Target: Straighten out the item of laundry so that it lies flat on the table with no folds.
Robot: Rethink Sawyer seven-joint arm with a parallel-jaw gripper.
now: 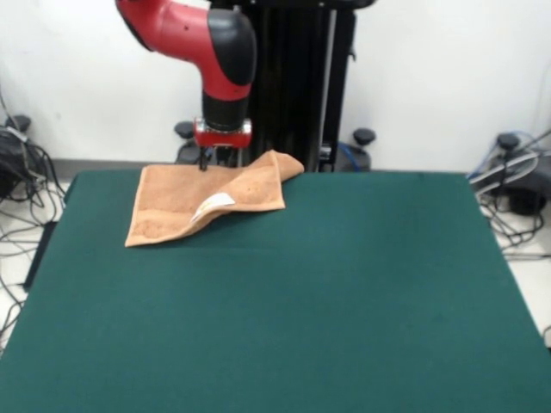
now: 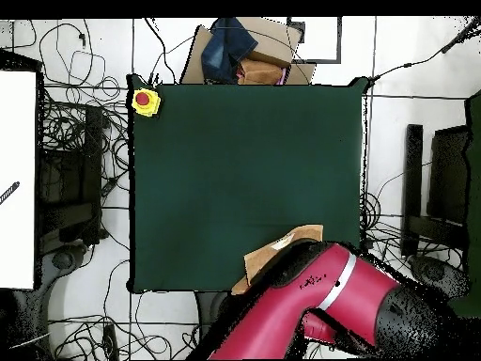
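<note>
The peach-orange terry hand towel (image 1: 185,203) lies near the far left corner of the dark green table (image 1: 284,310), rumpled rather than flat: its right corner is lifted and folded over toward the middle, and a small white label (image 1: 217,203) shows on the turned-up flap. The gripper (image 1: 209,160) hangs just over the towel's back edge, and its jaws are apart; in the overhead view the red arm (image 2: 301,301) hides most of the towel.

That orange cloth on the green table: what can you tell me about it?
The towel is peach-orange terry with a small white label. It lies at the table's edge nearest the robot, not flat: one corner is folded over the rest. The gripper stands at its back edge; the arm hides most of it from overhead.
</note>
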